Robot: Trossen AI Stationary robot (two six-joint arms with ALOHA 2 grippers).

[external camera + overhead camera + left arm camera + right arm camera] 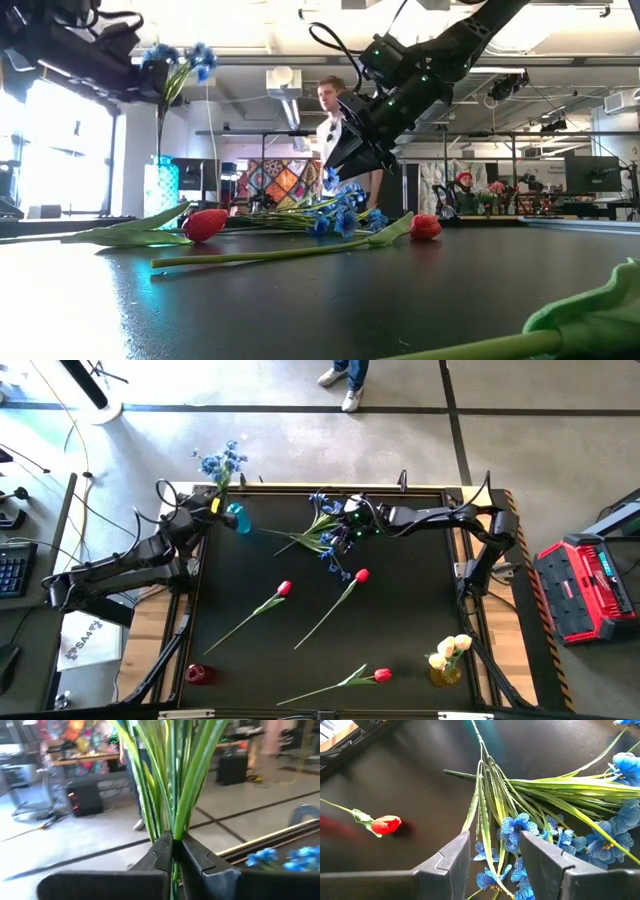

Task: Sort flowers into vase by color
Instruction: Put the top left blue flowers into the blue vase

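The left tool (213, 506) is closed on the green stems of a blue spray (222, 461), holding it at the far-left corner of the black tabletop (400, 610), right above the blue vase (238, 518); its blossoms hang out past the tabletop's far edge. In the left wrist view the stems (175, 785) run up from between the pinched fingers (195, 855).

To the right of the blue vase, a second blue spray (325, 535) lies flat on the tabletop. The right tool (348, 525) hangs over its blossoms with fingers (542, 857) apart, straddling blossoms and thin leaves without gripping them.

Nearer the front than the blue vase, three red tulips lie loose: one (284, 589) left of centre, one (361, 575) just right of it, and one (381, 676) by the front edge. A red vase (196, 674) sits at the front-left corner, and a yellow vase (446, 672) with pale yellow tulips (452, 650) at the front-right. A person (330, 115) stands beyond the far edge.
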